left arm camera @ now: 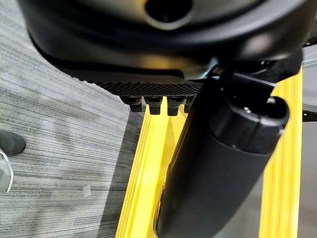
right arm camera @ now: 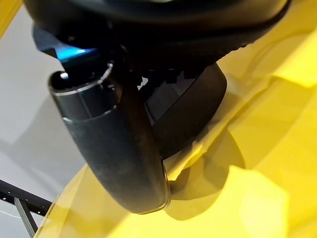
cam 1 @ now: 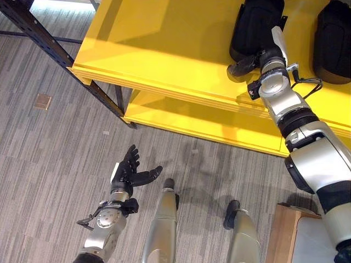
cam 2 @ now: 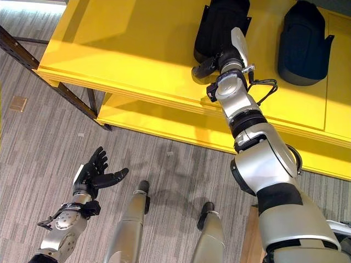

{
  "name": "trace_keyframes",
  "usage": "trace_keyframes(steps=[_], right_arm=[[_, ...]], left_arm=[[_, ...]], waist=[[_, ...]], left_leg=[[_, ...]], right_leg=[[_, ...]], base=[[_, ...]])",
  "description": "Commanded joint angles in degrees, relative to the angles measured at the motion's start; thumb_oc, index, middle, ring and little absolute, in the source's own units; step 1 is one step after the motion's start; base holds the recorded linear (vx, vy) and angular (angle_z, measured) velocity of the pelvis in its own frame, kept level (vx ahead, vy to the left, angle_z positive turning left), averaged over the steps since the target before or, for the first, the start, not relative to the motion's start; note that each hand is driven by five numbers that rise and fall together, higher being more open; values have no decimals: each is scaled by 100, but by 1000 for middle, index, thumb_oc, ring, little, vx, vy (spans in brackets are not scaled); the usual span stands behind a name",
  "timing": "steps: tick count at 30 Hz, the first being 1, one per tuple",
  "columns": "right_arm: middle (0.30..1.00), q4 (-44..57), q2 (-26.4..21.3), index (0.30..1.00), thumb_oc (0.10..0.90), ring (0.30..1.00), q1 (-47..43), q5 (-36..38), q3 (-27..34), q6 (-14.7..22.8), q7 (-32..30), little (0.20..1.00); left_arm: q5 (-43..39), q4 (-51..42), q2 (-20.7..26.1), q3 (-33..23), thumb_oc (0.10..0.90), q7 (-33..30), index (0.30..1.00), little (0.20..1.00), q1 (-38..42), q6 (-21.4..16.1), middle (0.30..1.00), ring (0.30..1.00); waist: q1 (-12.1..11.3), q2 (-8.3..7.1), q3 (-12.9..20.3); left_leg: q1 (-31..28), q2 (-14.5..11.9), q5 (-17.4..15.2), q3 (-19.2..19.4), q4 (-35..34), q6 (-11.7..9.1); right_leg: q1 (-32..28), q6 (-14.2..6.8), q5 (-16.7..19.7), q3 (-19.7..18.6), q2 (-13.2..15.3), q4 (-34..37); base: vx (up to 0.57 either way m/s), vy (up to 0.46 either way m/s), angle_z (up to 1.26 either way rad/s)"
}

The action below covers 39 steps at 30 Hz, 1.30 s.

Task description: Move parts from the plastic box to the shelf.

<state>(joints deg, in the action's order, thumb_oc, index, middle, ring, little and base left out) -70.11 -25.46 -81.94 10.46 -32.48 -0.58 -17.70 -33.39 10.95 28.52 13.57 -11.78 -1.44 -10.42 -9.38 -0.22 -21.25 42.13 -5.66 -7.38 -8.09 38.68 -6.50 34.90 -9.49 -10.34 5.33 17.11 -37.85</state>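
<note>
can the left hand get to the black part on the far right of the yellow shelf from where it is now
Probably not. The left hand hangs open low over the floor, while that black part lies on the yellow shelf beyond the right hand and its arm.

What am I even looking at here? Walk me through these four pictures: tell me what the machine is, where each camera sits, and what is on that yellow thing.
This is a humanoid robot with two silver-grey arms ending in dark hands. Two pictures come from cameras in its head, looking down, a little apart from each other. The other two come from cameras on its wrists, very close to each hand.

The yellow shelf has an upper board and a lower board and stands on a grey striped floor. Two black parts lie on the upper board: the near black part and the far black part.

The right hand reaches onto the shelf and rests at the near black part; its fingers are open and do not grip it. The left hand hangs low over the floor, fingers relaxed, holding nothing.
</note>
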Motion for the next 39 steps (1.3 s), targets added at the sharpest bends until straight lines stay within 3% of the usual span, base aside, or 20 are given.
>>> trace_keyframes(steps=[1, 26, 39], right_arm=[[1000, 98, -663, 1000, 900, 1000, -756, -325, -238, 237, -162, 1000], [1000, 119, -851, 1000, 900, 1000, -801, -468, -380, 241, -121, 1000], [1000, 1221, -881, 1000, 900, 1000, -703, -213, -202, 465, -266, 1000]], left_arm=[[34, -282, 317, -266, 900, 63, 1000, 1000, 169, -549, 1000, 1000], [-17, -269, 318, -319, 900, 106, 1000, 1000, 156, -585, 1000, 1000], [-13, -200, 338, -419, 900, 34, 1000, 1000, 168, -575, 1000, 1000]], waist=[[0, -26, 146], [19, -45, 188], [76, -89, 206]], left_leg=[[-134, -275, -362, -248, -45, -39], [-111, -294, -351, -266, -53, -46], [-80, -296, -368, -255, -7, -41]], right_leg=[[-321, 115, 145, -353, -109, 473], [-269, 125, 132, -355, -128, 428], [-241, 135, 120, -379, -133, 398]], base=[[0, 0, 0], [0, 0, 0], [0, 0, 0]])
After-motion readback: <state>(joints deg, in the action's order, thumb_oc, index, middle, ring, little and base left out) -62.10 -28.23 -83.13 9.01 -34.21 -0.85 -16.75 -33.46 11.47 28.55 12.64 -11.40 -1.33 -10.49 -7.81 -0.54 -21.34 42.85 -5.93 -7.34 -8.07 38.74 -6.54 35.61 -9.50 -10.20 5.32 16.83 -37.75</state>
